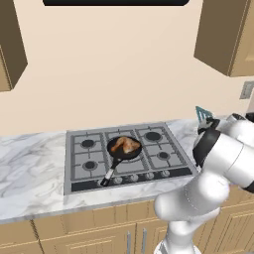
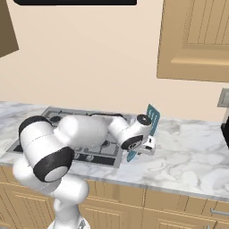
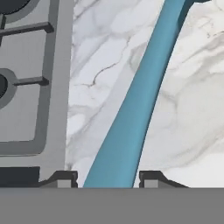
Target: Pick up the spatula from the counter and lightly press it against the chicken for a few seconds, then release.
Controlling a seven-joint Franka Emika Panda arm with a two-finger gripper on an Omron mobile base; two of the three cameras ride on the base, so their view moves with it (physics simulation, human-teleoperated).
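One step underway: spatula in the claw, chicken waiting

One teal spatula (image 3: 131,118) is sitting between the two tips of the claw (image 3: 108,178), which is standing narrow around the thick end of the handle. One fingertip (image 3: 151,178) is meeting the handle and the other is lying just beside it, so as far as I can judge the claw is gripping the spatula. In the right base view the blade is tipping up toward the back edge of the worktop (image 1: 30,163). It is apparently raised off the marble, just beyond the right edge of the hob (image 1: 74,173). The chicken (image 1: 126,145) is lying in the black pan (image 1: 115,154) near the middle of the hob, well apart from the spatula. By my reading the pick-up is happening or barely finished. Carrying the spatula across to the pan, pressing lightly on the chicken for a few seconds and letting go are all remaining.
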